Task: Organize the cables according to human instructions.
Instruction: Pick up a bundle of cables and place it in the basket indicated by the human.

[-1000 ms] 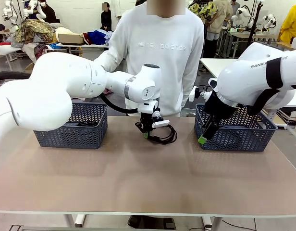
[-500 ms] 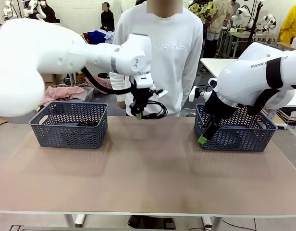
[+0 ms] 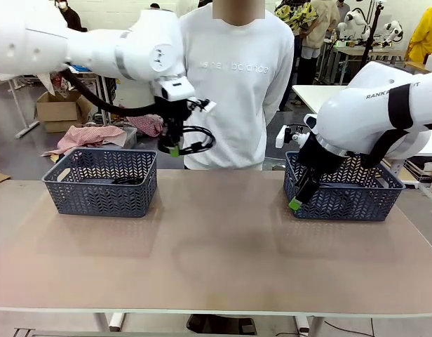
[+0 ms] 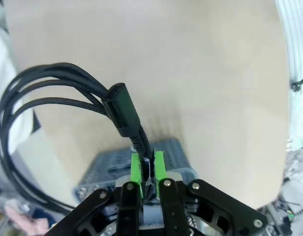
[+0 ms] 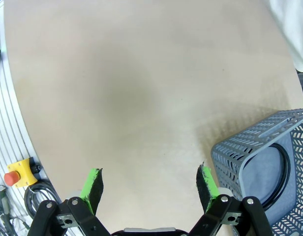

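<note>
Coiled black cable [image 3: 191, 139] hanging in air, right of left basket [image 3: 102, 184], left gripper [image 3: 173, 149] pinching it tight. Right gripper [image 3: 295, 204] idling wide at right basket [image 3: 342, 191]. Advice: lowering coil well inside basket before releasing.

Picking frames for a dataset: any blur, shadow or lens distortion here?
Front view: motion blur on the left arm and cable, soft diffuse shadows on the table. Left wrist view: the cable and left hand are crisp, the basket behind is soft. Right wrist view: wide-angle bowing along the table edge, faint shadow patch at mid-table.
</note>
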Controlling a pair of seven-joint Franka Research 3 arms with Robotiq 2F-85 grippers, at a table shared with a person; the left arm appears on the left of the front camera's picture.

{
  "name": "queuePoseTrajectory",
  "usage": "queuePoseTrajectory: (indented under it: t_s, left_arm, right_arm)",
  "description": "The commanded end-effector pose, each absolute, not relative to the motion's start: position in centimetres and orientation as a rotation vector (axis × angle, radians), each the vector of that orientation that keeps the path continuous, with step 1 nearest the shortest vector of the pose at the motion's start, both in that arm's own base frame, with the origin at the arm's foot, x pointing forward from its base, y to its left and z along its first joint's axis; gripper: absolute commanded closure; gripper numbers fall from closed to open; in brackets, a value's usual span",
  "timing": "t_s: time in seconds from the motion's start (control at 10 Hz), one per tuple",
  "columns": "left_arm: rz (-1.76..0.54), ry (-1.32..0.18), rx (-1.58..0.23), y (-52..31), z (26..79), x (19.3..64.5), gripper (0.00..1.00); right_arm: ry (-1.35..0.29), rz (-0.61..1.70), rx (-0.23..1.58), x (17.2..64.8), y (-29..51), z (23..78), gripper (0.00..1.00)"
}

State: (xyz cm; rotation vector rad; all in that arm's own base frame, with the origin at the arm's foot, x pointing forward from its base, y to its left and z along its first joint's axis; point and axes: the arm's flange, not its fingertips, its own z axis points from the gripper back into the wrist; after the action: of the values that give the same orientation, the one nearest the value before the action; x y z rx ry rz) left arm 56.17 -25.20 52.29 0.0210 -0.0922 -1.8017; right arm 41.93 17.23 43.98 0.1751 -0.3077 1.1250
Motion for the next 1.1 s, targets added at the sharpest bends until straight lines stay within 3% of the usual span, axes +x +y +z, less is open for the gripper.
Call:
queuePoseTrajectory:
  t_s: [0.0,0.5,1.0]
  left_arm:
    - [-1.712,-0.127,0.052,-21.3,52.0,53.4,1.0]
    - [-1.559,-0.147,0.06,-11.8,51.8,50.5,1.0]
    - [-1.524,-0.154,0.098,-6.8,47.7,53.7,1.0]
  right_arm:
    - [-0.307,1.121,0.162,42.1,17.3,44.2,0.0]
    - [-0.307,1.121,0.162,42.1,17.3,44.2,0.0]
    - [-0.307,1.121,0.162,42.1,17.3,44.2,0.0]
